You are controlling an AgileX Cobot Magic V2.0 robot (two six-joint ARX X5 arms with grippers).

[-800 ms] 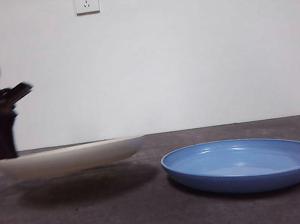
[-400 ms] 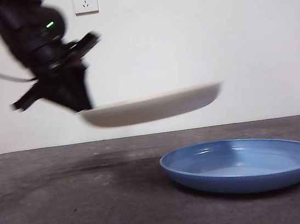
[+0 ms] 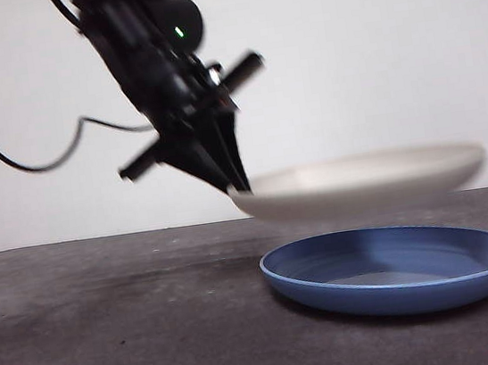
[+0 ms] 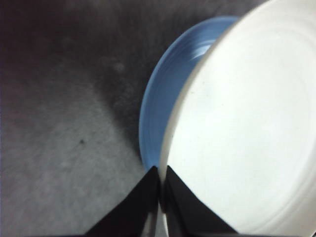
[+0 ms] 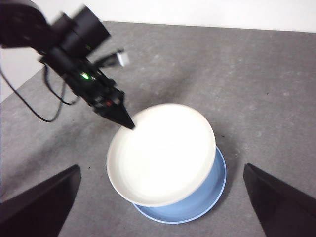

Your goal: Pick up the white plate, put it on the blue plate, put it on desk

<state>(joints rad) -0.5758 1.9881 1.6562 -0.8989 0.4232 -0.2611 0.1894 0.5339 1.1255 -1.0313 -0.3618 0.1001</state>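
My left gripper (image 3: 237, 183) is shut on the near-left rim of the white plate (image 3: 361, 183) and holds it in the air, a little above the blue plate (image 3: 395, 269). In the left wrist view the two black jaws (image 4: 160, 190) pinch the white plate's (image 4: 242, 128) edge, with the blue plate (image 4: 168, 98) showing beneath it. The right wrist view looks down on the white plate (image 5: 160, 153) covering most of the blue plate (image 5: 217, 190) on the desk (image 5: 256, 89). My right gripper (image 5: 163, 207) stands high above, open and holding nothing.
The dark grey desk (image 3: 111, 335) stretches left of the blue plate. A black cable (image 3: 34, 156) trails from the left arm. A white wall stands behind the table's far edge.
The left gripper lifted the white plate off the desk at the left and carried it rightward, then lower, until it hovers over the blue plate. The blue plate stayed put.
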